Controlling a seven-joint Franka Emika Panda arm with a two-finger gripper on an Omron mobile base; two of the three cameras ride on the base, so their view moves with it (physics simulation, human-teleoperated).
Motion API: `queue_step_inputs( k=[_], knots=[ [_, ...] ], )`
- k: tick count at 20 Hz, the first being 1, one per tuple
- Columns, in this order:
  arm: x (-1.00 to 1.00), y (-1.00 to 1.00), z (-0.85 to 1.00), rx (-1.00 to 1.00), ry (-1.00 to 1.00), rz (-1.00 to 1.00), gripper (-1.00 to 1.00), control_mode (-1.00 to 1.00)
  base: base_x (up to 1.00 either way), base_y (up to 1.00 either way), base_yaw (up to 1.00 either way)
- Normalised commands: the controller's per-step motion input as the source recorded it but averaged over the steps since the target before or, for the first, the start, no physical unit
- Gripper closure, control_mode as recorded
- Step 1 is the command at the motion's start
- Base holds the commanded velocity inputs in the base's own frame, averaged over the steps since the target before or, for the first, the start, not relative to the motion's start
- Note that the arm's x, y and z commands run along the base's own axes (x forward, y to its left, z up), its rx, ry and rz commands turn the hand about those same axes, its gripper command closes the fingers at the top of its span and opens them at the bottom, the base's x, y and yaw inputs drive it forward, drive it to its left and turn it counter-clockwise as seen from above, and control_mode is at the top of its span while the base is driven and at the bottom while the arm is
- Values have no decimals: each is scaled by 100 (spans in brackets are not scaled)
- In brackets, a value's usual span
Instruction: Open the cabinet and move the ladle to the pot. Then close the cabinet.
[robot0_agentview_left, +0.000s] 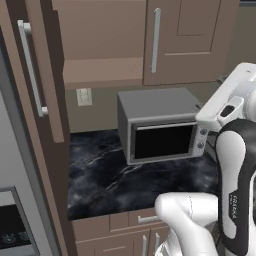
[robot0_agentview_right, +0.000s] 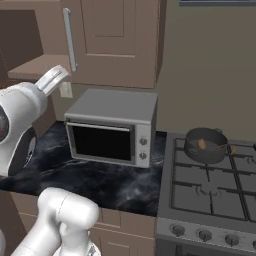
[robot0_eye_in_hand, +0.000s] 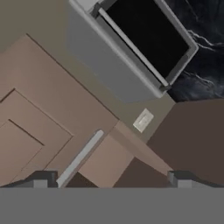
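Open door: at the far left of the left base view, one door of the cabinet (robot0_agentview_left: 42, 75) is seen swung out toward the camera, its long silver bar handle upright.
Cabinet interior: in the upper middle of that view a bare brown shelf is exposed – the closed door stands to its right.
Wall outlet (robot0_agentview_left: 84, 97): spotted just below the shelf, on the tan wall.
Microwave (robot0_agentview_left: 162, 127): set at centre frame on the black marble counter (robot0_agentview_left: 110, 180), door shut, knobs at its right.
Arm: the white arm rises at the lower right of the left base view.
Gripper (robot0_eye_in_hand: 111, 180): in the hand view its two dark tips are seen spread wide at the bottom corners – nothing is held between them; the closed door's handle runs diagonally just above the left tip.
Stove (robot0_agentview_right: 210, 200): shown at the right of the right base view, beside the counter.
Pot (robot0_agentview_right: 205, 145): placed on a rear burner, upper left of the stove.
Ladle (robot0_agentview_right: 201, 144): a small brown bowl is visible inside the pot, with a thin handle reaching over the rim to the right.
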Motion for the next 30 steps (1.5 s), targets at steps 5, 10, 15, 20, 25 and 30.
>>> queue_step_inputs(
  k=[5, 10, 15, 20, 25, 30],
  knots=[
    [-67, 49, -3, -17, -10, 7, -100, -100, 0, 0, 0],
    [-51, 24, -2, -16, -5, 13, -100, -100, 0, 0, 0],
    [-43, 30, 0, -10, 2, 15, -100, -100, 0, 0, 0],
    [-21, 62, 0, -12, 4, 13, -100, -100, 0, 0, 0],
    [-9, 64, 0, -10, -1, 8, -100, -100, 0, 0, 0],
    [-2, 56, 0, -2, -18, 0, -100, -100, 0, 0, 0]
  ],
)
